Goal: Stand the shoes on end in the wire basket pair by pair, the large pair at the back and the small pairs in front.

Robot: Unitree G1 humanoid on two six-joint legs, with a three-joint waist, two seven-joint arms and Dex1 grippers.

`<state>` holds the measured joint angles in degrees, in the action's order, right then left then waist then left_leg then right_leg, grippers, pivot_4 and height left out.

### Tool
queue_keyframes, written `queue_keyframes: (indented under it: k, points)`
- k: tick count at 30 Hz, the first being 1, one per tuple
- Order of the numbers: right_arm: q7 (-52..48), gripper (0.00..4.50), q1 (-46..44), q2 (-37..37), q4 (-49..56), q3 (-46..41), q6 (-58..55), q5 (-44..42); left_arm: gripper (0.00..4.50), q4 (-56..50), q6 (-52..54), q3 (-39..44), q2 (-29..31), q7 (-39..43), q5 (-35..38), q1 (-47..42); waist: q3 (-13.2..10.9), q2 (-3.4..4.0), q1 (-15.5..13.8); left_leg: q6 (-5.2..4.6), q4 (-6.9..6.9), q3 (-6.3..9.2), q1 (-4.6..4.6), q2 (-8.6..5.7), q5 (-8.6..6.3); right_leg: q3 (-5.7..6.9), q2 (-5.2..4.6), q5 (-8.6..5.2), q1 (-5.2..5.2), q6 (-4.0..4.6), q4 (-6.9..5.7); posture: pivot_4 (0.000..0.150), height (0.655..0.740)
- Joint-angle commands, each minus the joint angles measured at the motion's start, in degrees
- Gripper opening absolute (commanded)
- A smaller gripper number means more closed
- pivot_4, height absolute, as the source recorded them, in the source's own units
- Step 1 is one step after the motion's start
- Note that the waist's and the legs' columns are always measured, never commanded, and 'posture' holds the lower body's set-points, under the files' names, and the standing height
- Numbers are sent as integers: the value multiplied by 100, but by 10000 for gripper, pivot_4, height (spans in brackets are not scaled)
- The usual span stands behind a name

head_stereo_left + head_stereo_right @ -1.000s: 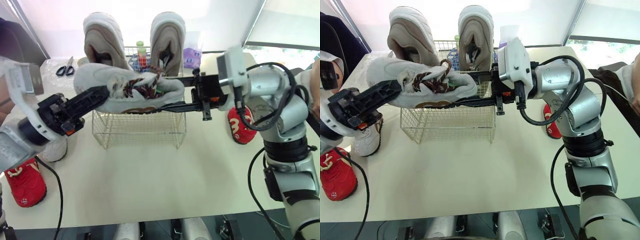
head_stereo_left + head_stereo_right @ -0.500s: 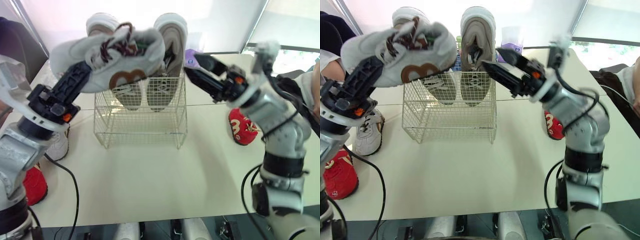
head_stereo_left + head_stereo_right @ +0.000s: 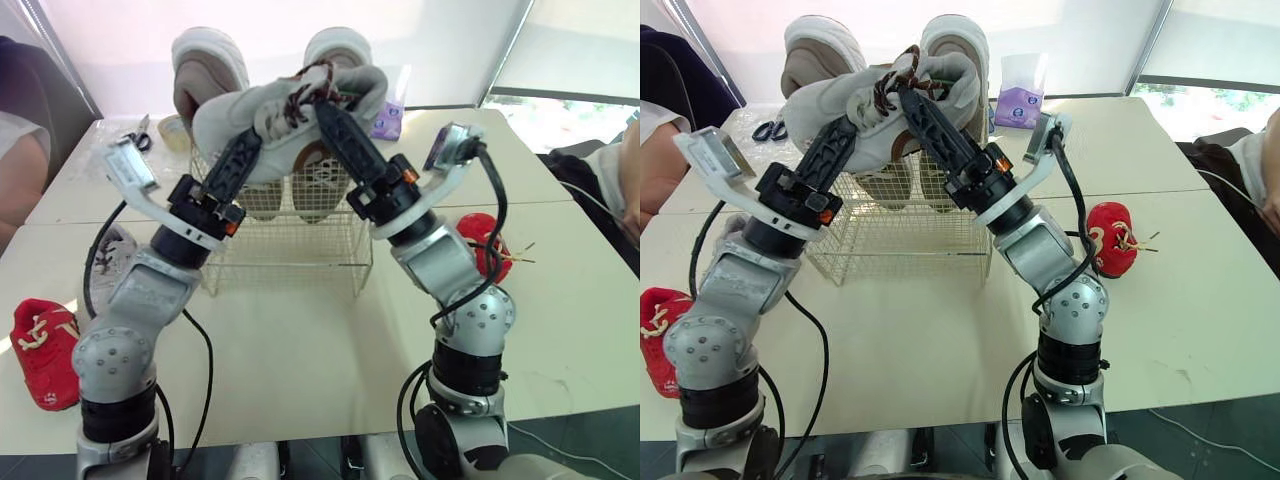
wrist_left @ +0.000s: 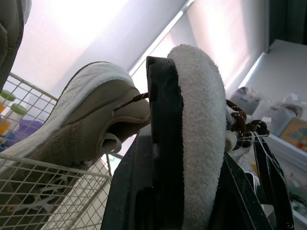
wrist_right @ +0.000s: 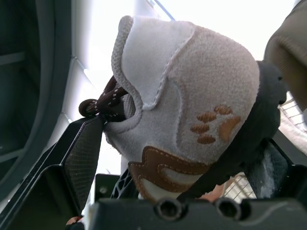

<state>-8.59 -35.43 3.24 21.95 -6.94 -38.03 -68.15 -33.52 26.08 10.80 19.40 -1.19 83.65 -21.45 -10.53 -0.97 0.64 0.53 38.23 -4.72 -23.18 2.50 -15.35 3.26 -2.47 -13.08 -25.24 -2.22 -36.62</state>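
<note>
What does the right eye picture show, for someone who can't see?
The left gripper and right gripper hold one small white shoe together above the wire basket, where the large pair stands on end. One red shoe lies on the table by the right arm.

grey shoe (image 5: pixel 216 76) fuzzy matt suede-like cloth, brown braided laces (image 5: pixel 103 103). wire basket (image 3: pixel 290 250) coated metal wire. table (image 3: pixel 300 350) smooth matt. right gripper's fingers (image 5: pixel 79 163) black textured plastic.
</note>
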Motion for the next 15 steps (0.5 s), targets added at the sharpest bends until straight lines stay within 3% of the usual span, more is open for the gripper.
queue_keyframes:
  k: [1,2,4,8,10,15]
  points:
    - [-98,44226,-186,-22,25,61,220,101,4139,-221,-63,-27,-52,128,-152,52,0,0,5,0,0,1,1,0,0,0,1,0,0,0,-1,1500,7400]
    - [-108,44226,-195,-30,6,66,246,133,4139,-225,-64,-23,-61,132,-170,82,0,0,11,0,0,1,1,1,0,0,1,0,0,0,-1,1500,7400]
    - [-173,39354,-205,-58,-25,77,301,175,4139,-241,-61,-12,-65,153,-180,157,0,0,10,0,-1,1,2,2,0,0,2,0,-1,0,-2,1500,7400]
    - [-247,21280,-256,-85,-74,81,353,182,4139,-265,90,-54,99,136,-306,297,0,0,8,0,-1,0,0,2,0,0,2,0,-1,0,-1,1500,7400]
    - [-255,11844,-369,-148,-119,37,359,163,14341,-256,177,-17,251,201,-247,341,0,0,5,0,-1,1,0,2,0,0,1,0,-1,0,-1,1500,7400]
    - [-492,11686,-938,-690,-402,-282,372,162,38800,-346,506,175,1025,394,-522,609,-1,0,9,0,-1,1,0,2,0,1,1,0,-2,0,-1,1500,7400]
